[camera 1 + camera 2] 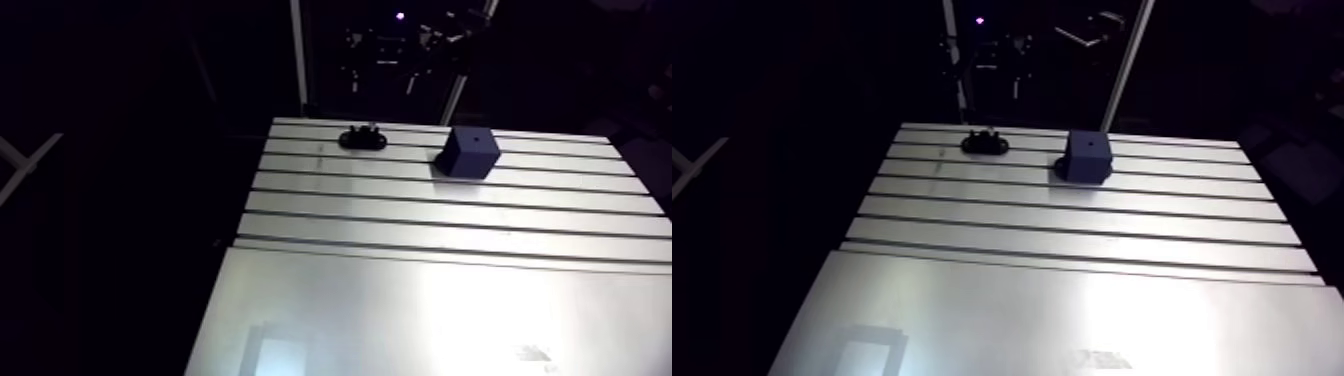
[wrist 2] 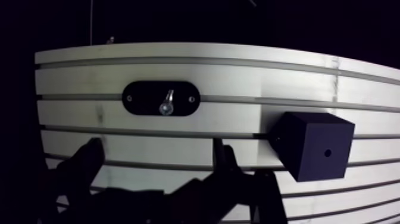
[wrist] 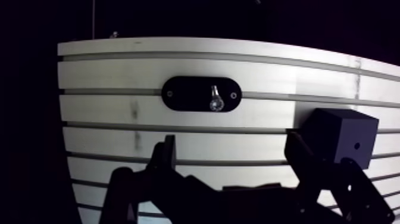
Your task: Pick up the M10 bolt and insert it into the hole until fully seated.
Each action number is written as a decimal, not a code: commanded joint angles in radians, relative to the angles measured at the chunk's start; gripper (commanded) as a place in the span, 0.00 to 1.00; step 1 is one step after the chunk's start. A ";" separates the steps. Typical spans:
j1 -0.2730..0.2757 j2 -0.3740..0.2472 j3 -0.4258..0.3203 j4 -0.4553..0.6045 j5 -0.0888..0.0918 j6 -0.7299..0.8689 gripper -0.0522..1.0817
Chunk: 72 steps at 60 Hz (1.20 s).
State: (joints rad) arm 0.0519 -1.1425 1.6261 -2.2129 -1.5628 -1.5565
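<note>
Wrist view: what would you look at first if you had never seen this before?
Probably the shiny bolt standing in a black oval holder on the bright slotted table, ahead of the gripper. Next, the dark cube with a small hole, beside the holder. The gripper's two fingers are open, holding nothing.

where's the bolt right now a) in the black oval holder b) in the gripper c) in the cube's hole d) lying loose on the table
a: the bolt stands in the oval holder, ahead of the open, empty gripper and apart from the cube.
</note>
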 commanded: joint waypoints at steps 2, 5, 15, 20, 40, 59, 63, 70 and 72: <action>0.000 0.034 -0.019 -0.006 0.000 0.000 0.06; 0.000 0.039 -0.022 -0.006 0.000 0.000 0.06; 0.000 0.067 -0.034 -0.007 -0.004 -0.001 0.06; 0.002 0.071 -0.036 -0.008 -0.005 -0.001 0.06; 0.003 0.101 -0.036 -0.026 -0.004 -0.006 0.15; 0.006 0.112 -0.038 -0.028 -0.006 -0.009 0.30; 0.006 0.118 -0.039 -0.029 -0.006 -0.010 0.32; 0.006 0.127 -0.042 -0.029 -0.006 -0.010 0.38; 0.006 0.132 -0.044 -0.029 -0.006 -0.010 0.38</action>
State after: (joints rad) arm 0.0581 -1.0285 1.5873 -2.2412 -1.5682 -1.5658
